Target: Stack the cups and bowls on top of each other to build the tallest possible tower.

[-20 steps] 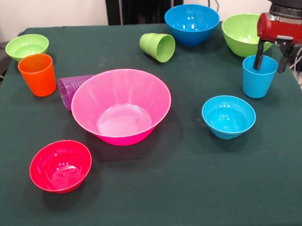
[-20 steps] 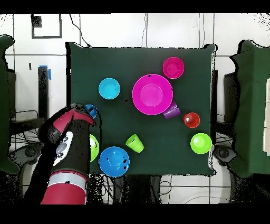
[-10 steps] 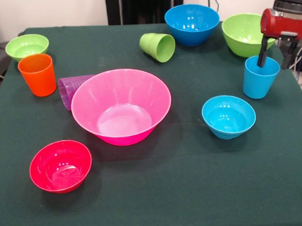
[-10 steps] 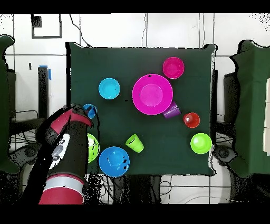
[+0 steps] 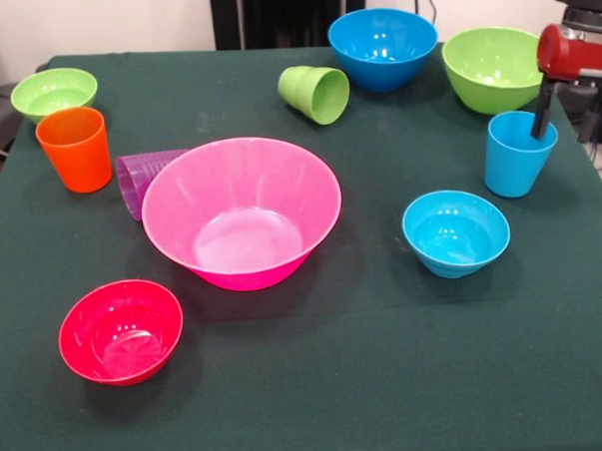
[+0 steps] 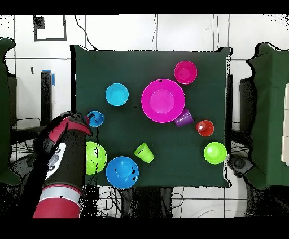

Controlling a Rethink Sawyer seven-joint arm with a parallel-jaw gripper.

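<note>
A red and black arm reaches in at the edge of the green-covered bench [image 5: 318, 385], its gripper [image 5: 566, 114] poised over the light blue cup [image 5: 518, 154]. The fingers [image 5: 543, 110] are spread apart, one dark finger dipping inside the cup's rim and the other outside the cup at the frame's edge, mostly hidden; whether they press on the cup wall cannot be told. The cup stands upright on the bench.

Just behind the fingers in the front view sits the medium green bowl [image 5: 492, 67], with the medium blue bowl [image 5: 383, 47] beside it, further from the fingers. On the near side of the fingers rests the small light blue bowl [image 5: 455, 233]. The light green cup [image 5: 314, 93] lies on its side, well apart from the fingers.

At mid-bench stands the large pink bowl [image 5: 241, 212], empty, with nothing stacked in it. The purple cup [image 5: 144, 179] lies on its side just beside the pink bowl, on the side away from the fingers. Beyond it the orange cup [image 5: 74, 148] stands upright, and the small green bowl [image 5: 53, 93] sits at the far corner from the fingers. The small red bowl [image 5: 120, 330] rests alone, well apart from the fingers.
</note>
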